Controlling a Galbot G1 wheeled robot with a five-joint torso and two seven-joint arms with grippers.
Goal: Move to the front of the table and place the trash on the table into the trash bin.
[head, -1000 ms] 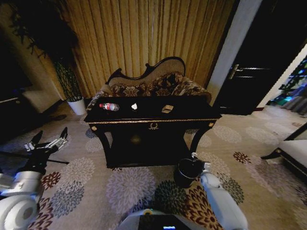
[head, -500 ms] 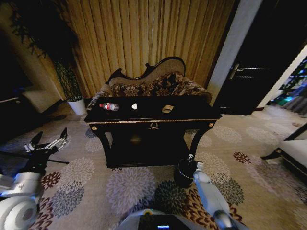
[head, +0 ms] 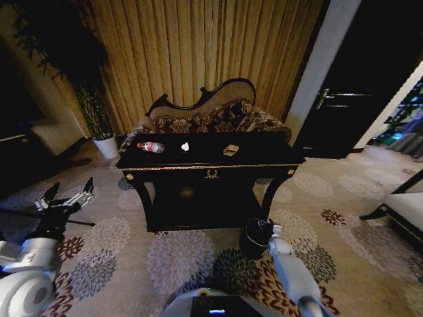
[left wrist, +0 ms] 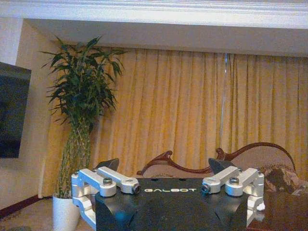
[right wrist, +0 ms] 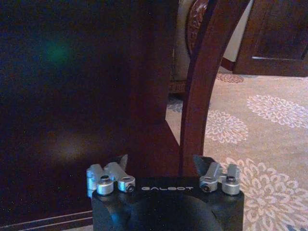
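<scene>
So the desk (head: 210,173) is this big black wooden console with gold trim along the top edge, a little gold emblem on the front, curved legs and a lower shelf. The trash sits in a loose row on top: a clear plastic bottle (head: 151,146) with a red cap lying on its side toward the left end, a crumpled white paper wad (head: 185,146) near the middle, and a small flat tan box (head: 230,150) further right, all apart from each other. The bin (head: 256,238) is round, dark, and low, on the flowery carpet (head: 178,257) by the desk's front right leg.

Left gripper (head: 67,196) hangs out to the left, well away from the desk, fingers spread wide with nothing in them. Right gripper (head: 268,224) is down low right at the bin's rim; its wrist view shows the fingers (right wrist: 120,163) wide apart and empty, facing the dark wood of the desk leg (right wrist: 204,82).
</scene>
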